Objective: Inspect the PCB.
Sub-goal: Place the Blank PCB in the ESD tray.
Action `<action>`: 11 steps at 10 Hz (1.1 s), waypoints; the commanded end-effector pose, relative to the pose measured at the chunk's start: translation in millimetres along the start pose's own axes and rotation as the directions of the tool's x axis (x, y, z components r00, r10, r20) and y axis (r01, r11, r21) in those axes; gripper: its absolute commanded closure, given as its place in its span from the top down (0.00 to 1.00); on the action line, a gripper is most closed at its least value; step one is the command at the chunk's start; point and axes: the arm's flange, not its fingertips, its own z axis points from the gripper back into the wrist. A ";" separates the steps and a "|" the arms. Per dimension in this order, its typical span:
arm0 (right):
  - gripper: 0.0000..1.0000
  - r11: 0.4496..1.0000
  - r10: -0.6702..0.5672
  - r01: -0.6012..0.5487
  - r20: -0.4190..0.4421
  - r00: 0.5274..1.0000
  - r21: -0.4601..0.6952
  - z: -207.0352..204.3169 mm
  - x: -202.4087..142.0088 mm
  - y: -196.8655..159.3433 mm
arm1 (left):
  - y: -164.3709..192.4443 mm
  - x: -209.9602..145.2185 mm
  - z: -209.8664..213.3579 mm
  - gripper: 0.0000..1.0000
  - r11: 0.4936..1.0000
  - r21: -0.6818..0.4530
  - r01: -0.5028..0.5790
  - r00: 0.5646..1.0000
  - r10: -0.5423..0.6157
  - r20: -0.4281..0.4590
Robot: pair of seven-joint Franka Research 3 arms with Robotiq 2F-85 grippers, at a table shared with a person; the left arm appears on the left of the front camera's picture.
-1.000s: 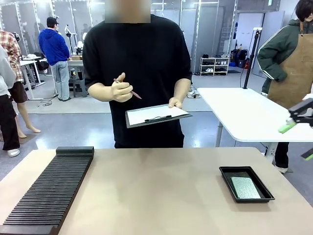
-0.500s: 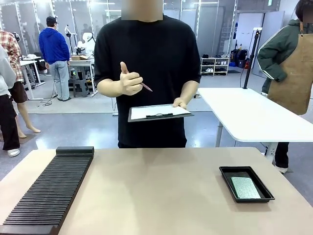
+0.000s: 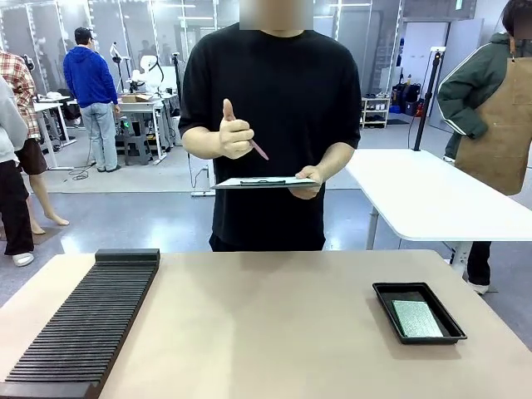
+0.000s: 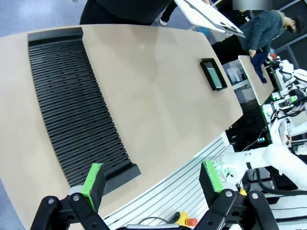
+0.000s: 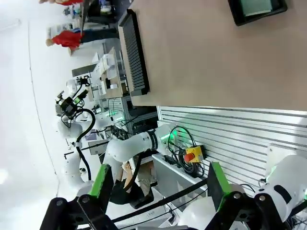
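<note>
Now | left fingers (image 4: 94,178) spread wide, empty | right fingers (image 5: 101,178) spread wide, empty

PCB (image 5: 257,5) and black tray (image 5: 249,18) cut by the top edge

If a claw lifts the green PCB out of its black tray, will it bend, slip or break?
The PCB looks thin and flat, so it is probably stiff and light. It lies flat inside the shallow black tray, so its edges may be hard to reach. Its face looks smooth, perhaps slippery, and likely scratches easily.
</note>
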 end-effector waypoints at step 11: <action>1.00 1.000 -0.005 0.005 0.009 1.000 -0.027 9.0 -0.8 9.0 | -1.3 0.5 0.0 1.00 1.000 0.009 0.007 1.000 -0.007 -0.006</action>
